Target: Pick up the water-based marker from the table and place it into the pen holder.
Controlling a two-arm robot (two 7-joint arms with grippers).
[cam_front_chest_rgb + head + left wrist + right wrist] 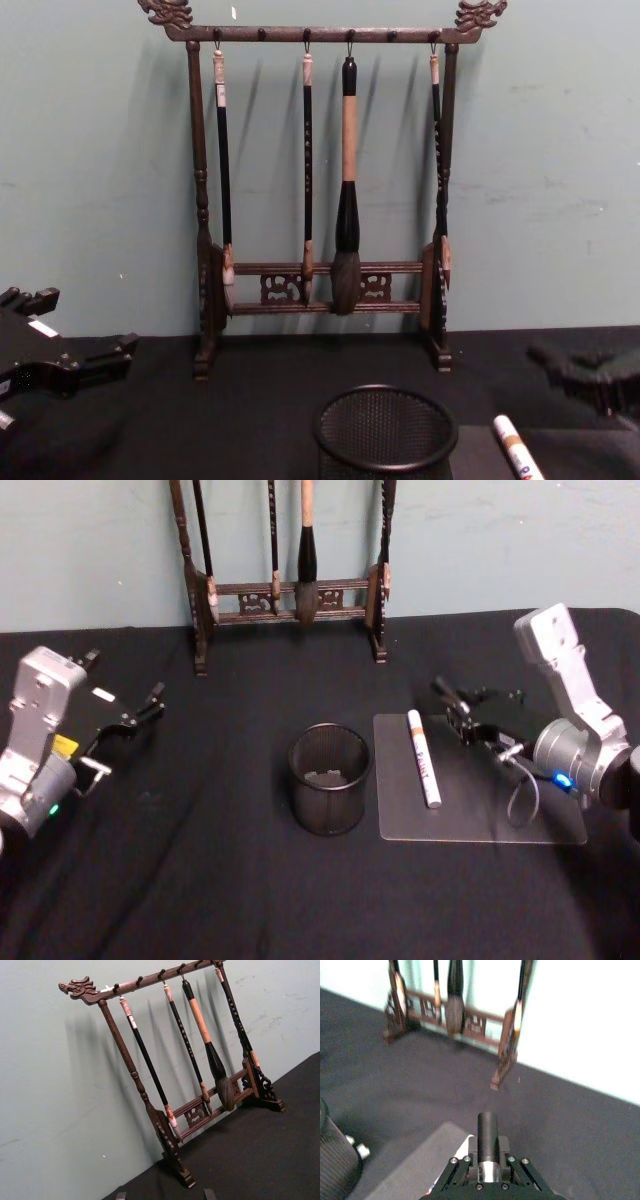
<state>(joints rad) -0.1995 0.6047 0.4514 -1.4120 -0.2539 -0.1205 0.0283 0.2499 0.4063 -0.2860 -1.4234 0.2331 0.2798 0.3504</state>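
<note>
brush rack [290, 586] behind pen holder [326, 805]; paint marker [423, 759] beside

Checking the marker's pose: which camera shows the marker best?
The right wrist view: the black marker is in plain sight, held in the right gripper. The chest view catches one end of the white paint marker at the lower edge. Both wrist views face the brush rack.
</note>
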